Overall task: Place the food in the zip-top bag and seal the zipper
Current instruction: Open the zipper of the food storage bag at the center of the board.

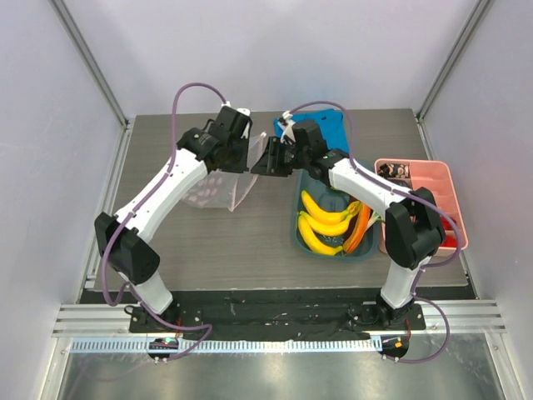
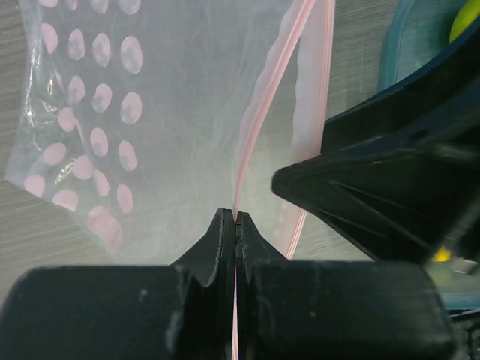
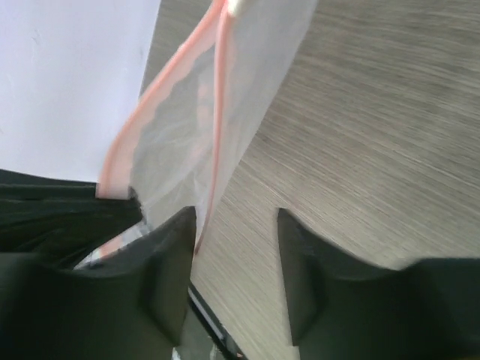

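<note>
Left wrist shows my left gripper (image 2: 236, 217) clamped on the thin pink zipper strip (image 2: 259, 112), which I judge the firmest hold on the limp clear dotted plastic bag (image 2: 165, 97); right gripper (image 3: 236, 240) fingers stand apart.

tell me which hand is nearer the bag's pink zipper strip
Left. The left hand is pinched shut on the zipper strip; the right hand is open right beside it, the strip at one finger's edge, not gripped.

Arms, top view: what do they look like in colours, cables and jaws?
Both are alike. The left arm and right arm have white tubular links joined by bulky black joints. A thin purple cable loops along each. The jaws are plain black wedges. No markings are visible.
</note>
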